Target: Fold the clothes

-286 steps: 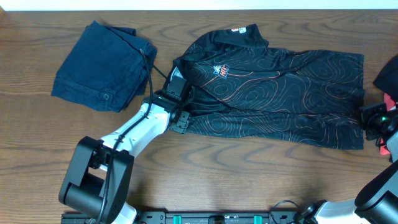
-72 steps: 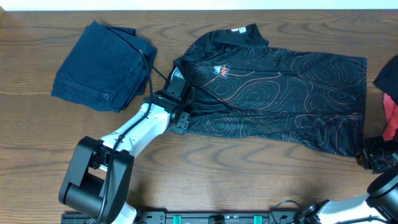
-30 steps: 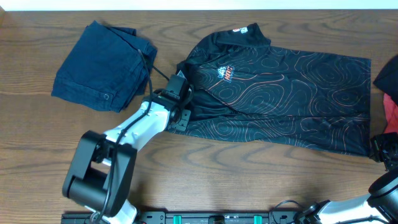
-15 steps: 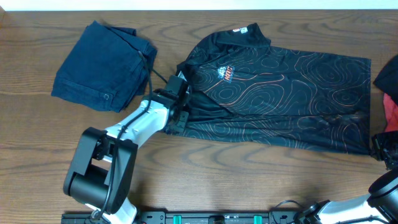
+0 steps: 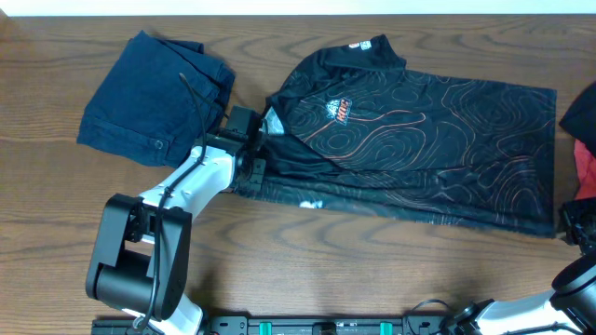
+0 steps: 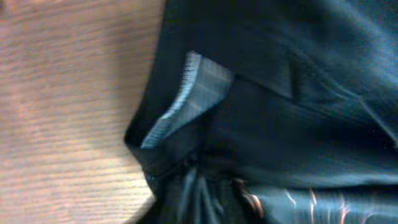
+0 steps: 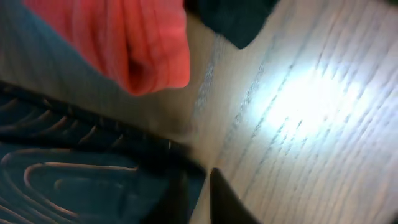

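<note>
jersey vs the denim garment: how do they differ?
The jersey is black with orange contour lines; the denim garment is plain navy. The jersey lies spread out; the denim garment is folded compactly. The jersey covers far more area than the denim garment. Both rest on the table.

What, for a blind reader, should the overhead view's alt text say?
A black short-sleeved jersey with orange contour lines lies spread on a wooden table, the left gripper at one sleeve; a folded navy denim garment lies beside it.
</note>
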Motion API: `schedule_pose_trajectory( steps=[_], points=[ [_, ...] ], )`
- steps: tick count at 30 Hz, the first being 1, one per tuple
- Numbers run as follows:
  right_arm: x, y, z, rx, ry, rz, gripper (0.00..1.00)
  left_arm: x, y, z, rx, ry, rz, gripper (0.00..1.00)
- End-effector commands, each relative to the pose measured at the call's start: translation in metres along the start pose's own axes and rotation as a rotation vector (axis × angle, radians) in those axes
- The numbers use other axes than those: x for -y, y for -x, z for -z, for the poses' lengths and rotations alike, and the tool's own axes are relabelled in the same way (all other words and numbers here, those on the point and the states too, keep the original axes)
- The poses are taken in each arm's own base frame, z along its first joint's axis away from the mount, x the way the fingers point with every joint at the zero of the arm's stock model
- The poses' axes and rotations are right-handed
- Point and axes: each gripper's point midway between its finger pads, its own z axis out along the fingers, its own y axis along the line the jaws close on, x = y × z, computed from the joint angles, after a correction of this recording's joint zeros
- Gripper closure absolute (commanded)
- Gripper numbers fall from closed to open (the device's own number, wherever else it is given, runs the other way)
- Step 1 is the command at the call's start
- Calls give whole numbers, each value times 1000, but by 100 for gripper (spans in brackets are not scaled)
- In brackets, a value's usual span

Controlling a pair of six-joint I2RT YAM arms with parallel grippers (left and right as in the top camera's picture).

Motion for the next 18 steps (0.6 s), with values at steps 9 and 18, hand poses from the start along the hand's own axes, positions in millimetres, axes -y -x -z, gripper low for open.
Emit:
schedule_pose_trajectory(
  steps=[9, 18],
  points=[
    [-31, 3, 8, -27, 166, 70, 69, -8, -5, 9, -28, 23, 10, 27],
    [-102, 18, 84, 40, 524, 283, 72, -3, 20, 78, 94, -24, 16, 23]
  ],
)
